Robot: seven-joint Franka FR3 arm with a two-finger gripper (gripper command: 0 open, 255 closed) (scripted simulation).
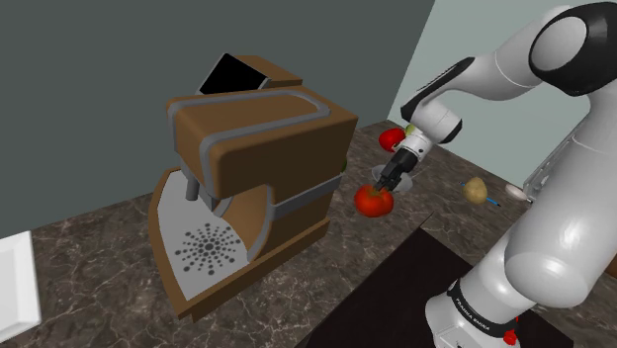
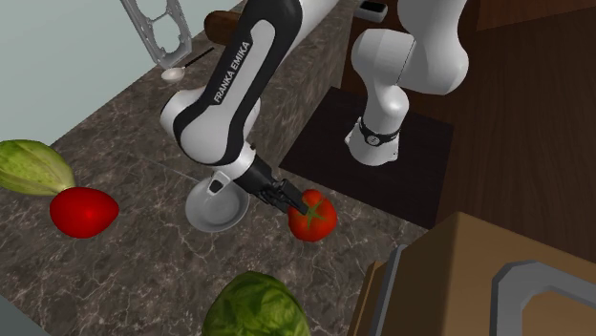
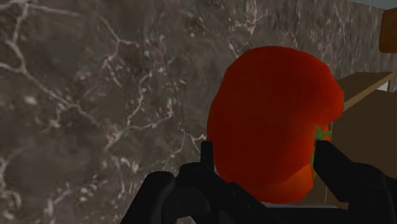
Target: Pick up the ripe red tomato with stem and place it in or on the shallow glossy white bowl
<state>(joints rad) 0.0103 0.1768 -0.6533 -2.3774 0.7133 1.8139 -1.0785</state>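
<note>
A dark, white-veined marble bench [image 1: 99, 247] runs below a grey-green wall [image 1: 99, 59], and a big brown appliance [image 1: 257, 148] stands on it. The hand [image 2: 291, 199] is clenched on the red tomato [image 2: 312, 218], its black fingers [image 3: 331, 167] clasping the fruit on either side. The tomato is just beside the shallow white bowl [image 2: 212, 212], to the second exterior view's right of it.
</note>
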